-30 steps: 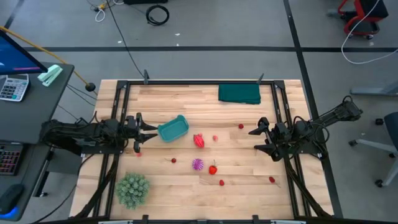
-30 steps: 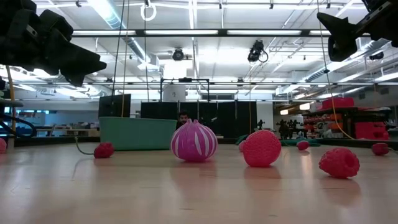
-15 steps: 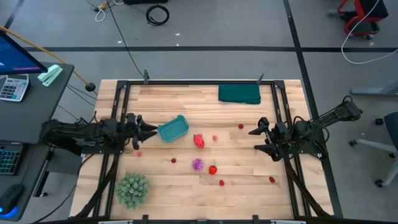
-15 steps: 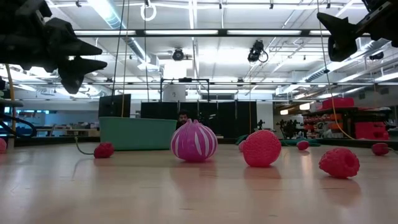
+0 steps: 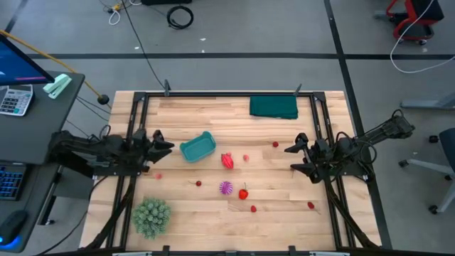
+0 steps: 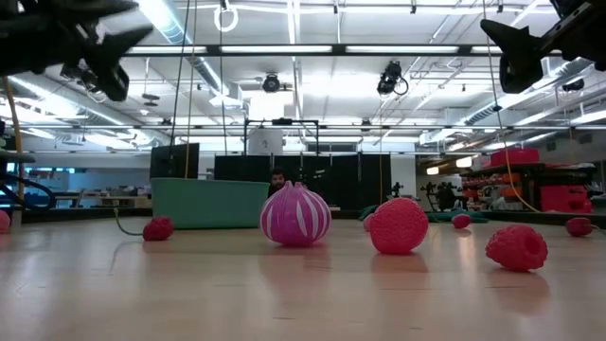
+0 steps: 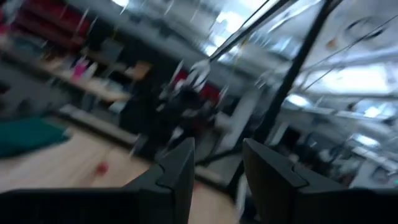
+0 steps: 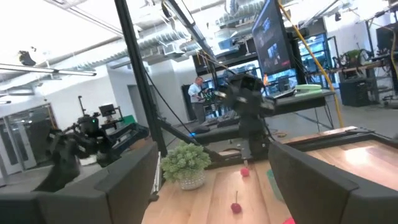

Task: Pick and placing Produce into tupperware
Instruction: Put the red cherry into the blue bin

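The teal tupperware (image 5: pixel 197 147) (image 6: pixel 208 204) rests on its base left of the table's middle, with nothing in it. The produce lies scattered on the wood to its right and nearer: a red piece (image 5: pixel 227 161), the white-striped magenta piece (image 5: pixel 226 188) (image 6: pixel 295 215), a red strawberry (image 5: pixel 243 193) (image 6: pixel 398 225) and several tiny red balls. My left gripper (image 5: pixel 165 145) (image 7: pixel 217 177) hovers open above the table, just left of the tupperware. My right gripper (image 5: pixel 293 159) (image 8: pixel 214 186) hangs wide open near the right edge, well above the table.
A fuzzy green plant (image 5: pixel 151 217) (image 8: pixel 185 163) stands in the near left corner. A dark green folded cloth (image 5: pixel 274 107) lies at the far edge. Black rails (image 5: pixel 135 121) run along the table's sides. Bare wood lies between the tupperware and the cloth.
My left gripper has risen beside the tupperware. The tupperware and the produce have stayed where they were.
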